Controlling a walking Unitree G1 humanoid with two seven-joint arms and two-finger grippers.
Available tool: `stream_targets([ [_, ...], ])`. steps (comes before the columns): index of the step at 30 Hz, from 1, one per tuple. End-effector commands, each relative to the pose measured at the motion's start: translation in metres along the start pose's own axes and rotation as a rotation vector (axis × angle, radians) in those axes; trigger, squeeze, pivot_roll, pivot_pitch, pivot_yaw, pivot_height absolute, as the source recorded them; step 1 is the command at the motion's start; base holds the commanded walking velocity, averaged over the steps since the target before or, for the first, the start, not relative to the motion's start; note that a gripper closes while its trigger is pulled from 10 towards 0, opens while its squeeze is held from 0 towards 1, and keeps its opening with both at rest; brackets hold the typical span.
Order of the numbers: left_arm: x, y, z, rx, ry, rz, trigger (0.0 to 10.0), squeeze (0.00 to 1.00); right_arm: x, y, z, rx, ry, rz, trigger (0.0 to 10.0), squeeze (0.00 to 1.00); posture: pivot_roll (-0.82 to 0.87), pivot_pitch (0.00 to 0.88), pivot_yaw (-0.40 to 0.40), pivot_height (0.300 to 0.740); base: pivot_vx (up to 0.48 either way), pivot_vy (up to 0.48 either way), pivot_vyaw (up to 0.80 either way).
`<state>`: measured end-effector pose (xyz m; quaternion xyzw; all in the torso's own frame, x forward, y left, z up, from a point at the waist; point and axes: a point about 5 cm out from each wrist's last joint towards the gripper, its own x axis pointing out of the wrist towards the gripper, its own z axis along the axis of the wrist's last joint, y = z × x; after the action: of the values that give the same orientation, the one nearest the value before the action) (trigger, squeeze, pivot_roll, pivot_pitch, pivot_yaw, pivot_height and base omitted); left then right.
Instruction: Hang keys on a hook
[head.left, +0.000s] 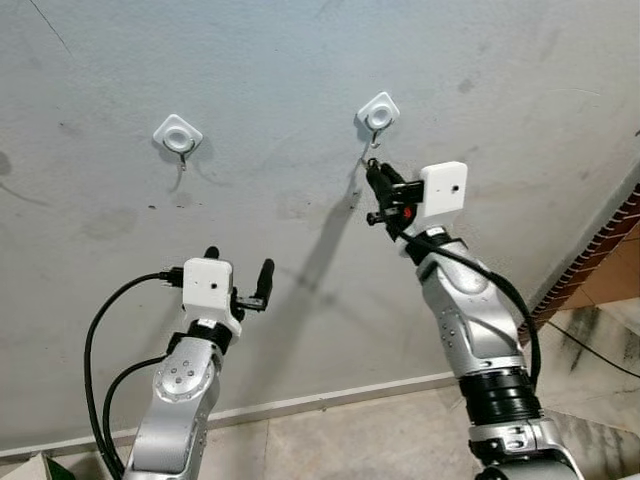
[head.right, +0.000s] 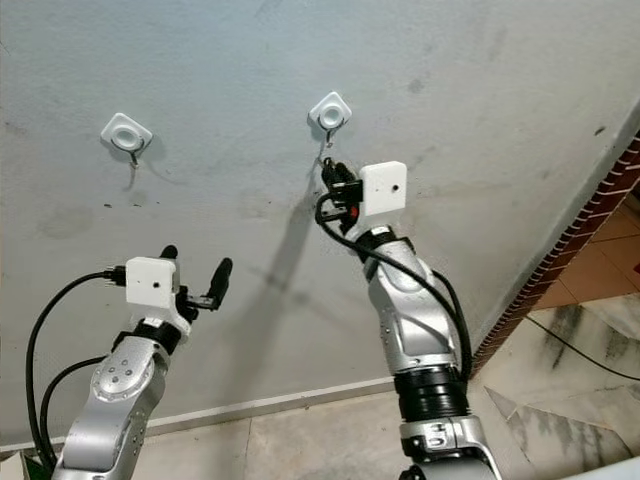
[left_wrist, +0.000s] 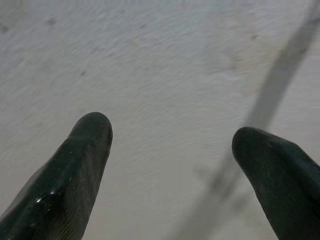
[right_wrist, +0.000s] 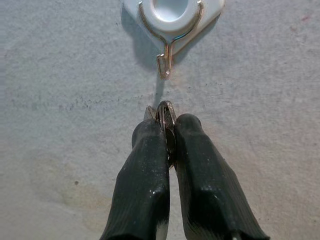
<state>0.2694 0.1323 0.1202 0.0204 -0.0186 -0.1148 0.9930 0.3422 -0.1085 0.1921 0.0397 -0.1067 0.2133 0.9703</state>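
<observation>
Presently the right gripper (right_wrist: 167, 131) is raised to the grey wall (head.left: 300, 90), its fingers (right_wrist: 145, 165) pressed together on the metal ring of the keys (right_wrist: 166, 114), which juts out from between the tips; the keys themselves are too small to make out in the head views. The ring sits just below the wire prong of the right-hand hook (right_wrist: 166, 62), near it but apart, so the hanging is not yet done. Judged from this, the carry and the approach are complete; what remains is to lift the ring over the upturned prong, lower it until it seats, and release. The margin looks tight, since the prong is thin and the ring is narrow and held edge-on between the tips, so alignment will need care. The left gripper (head.left: 238, 272) is held lower and well to the side, its fingers (left_wrist: 75, 165) spread wide and holding nothing, facing bare wall. A second hook (head.left: 178, 134) is fixed to the wall further left, unoccupied. Nothing stands between the ring and the target hook. Other items noted: a skirting strip (head.left: 330, 397) along the wall's foot, a tiled floor (head.left: 400, 440), and a brick edge (head.left: 590, 255) at the far right.
</observation>
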Motion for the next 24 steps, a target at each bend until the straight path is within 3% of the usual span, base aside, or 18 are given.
stream_targets([
  [1, -0.003, -0.005, 0.005, 0.019, -0.027, -0.051, 10.0, 0.00, -0.004, 0.003, 0.002, 0.011, -0.007, 0.047, 10.0, 0.00, 0.09, 0.052, 0.020, 0.740, 0.000, 0.000, 0.00],
  [12, -0.003, -0.007, 0.006, 0.027, -0.024, -0.077, 10.0, 0.00, -0.031, 0.004, 0.003, 0.018, 0.000, 0.121, 10.0, 0.00, 0.08, 0.058, 0.035, 0.740, 0.000, 0.000, 0.00],
  [24, -0.006, -0.010, 0.010, 0.023, -0.037, -0.137, 10.0, 0.00, -0.015, 0.008, 0.015, 0.194, -0.091, 0.091, 10.0, 0.00, 0.10, 0.064, 0.052, 0.740, 0.000, 0.000, 0.00],
])
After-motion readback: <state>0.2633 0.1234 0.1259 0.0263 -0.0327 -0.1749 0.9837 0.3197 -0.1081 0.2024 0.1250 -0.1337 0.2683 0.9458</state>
